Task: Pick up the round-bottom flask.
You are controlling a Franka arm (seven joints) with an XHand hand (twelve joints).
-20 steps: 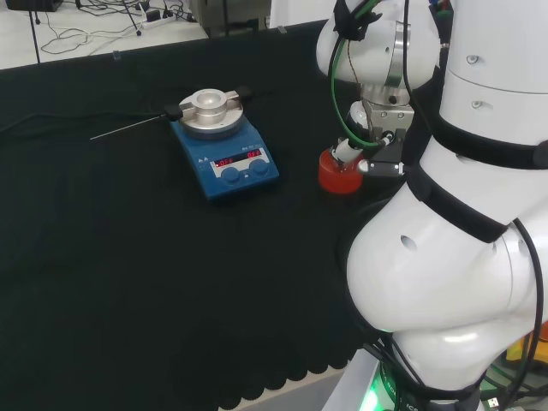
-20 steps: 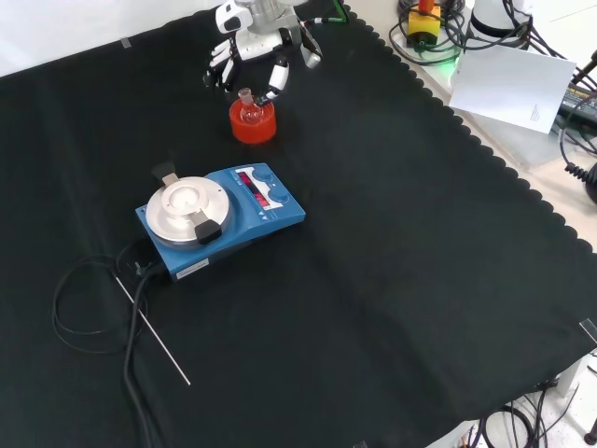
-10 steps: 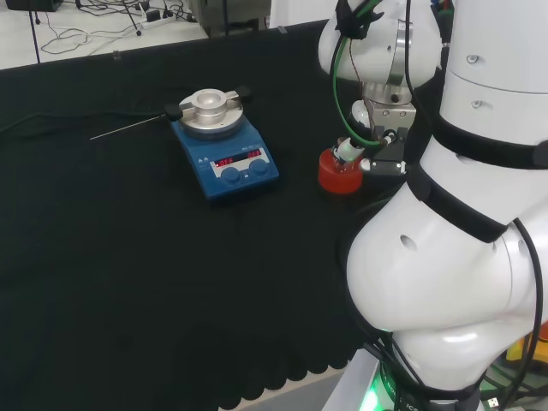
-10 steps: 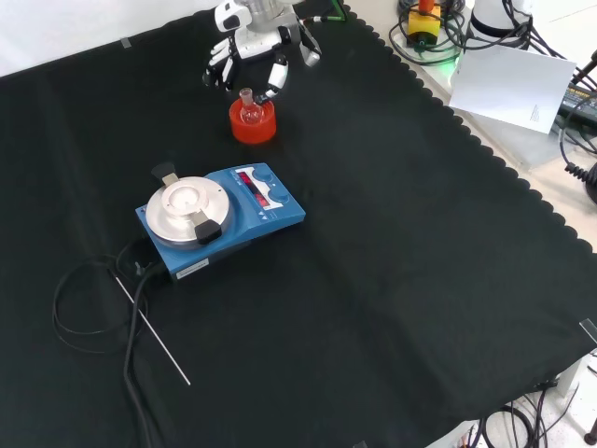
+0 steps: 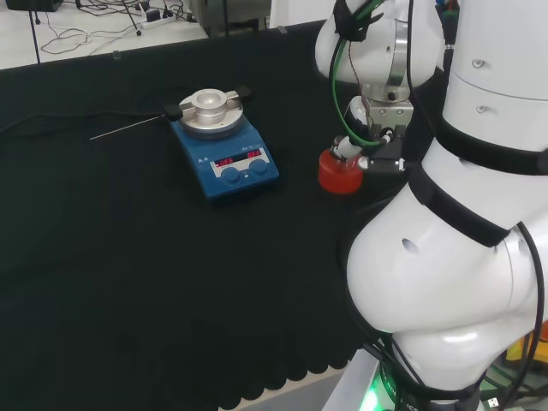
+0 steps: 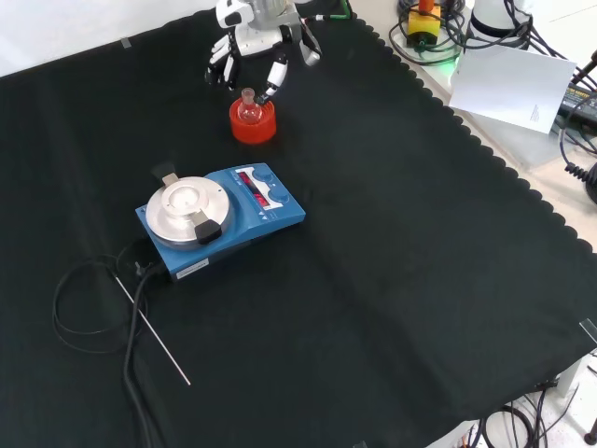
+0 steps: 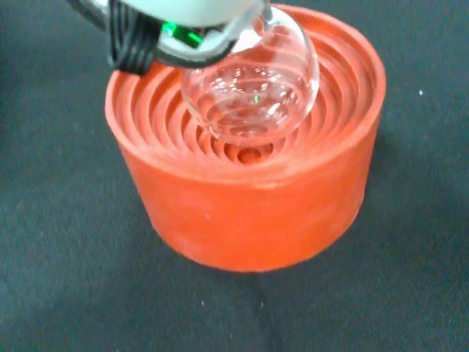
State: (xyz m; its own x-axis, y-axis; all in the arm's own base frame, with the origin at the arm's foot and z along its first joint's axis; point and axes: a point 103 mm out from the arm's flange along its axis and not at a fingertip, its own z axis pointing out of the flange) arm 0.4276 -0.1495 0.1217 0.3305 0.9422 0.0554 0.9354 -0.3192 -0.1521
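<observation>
A clear round-bottom flask [image 7: 250, 86] hangs just over the middle of a red ribbed stand [image 7: 249, 198]. The stand's centre pit shows below the bulb. The hand [image 7: 183, 22] is curled round the flask's neck, which it hides in the wrist view. In the front view the hand [image 6: 252, 42] comes down from the top, its fingers [image 6: 277, 77] on either side of the flask [image 6: 248, 107] above the stand [image 6: 253, 126]. In the head view the stand [image 5: 340, 174] sits left of the white arm links, with the hand [image 5: 347, 150] at its top.
A blue hotplate stirrer [image 6: 224, 219] with a round metal top stands near the stand, with a thin metal rod [image 6: 154, 331] and black cables [image 6: 84, 308] beside it. In the front view the cloth's scalloped edge [image 6: 485, 154] runs along the right.
The hand has risen a little with the flask's neck in it. The bulb now sits slightly higher over the stand. The stand and the hotplate have stayed put.
</observation>
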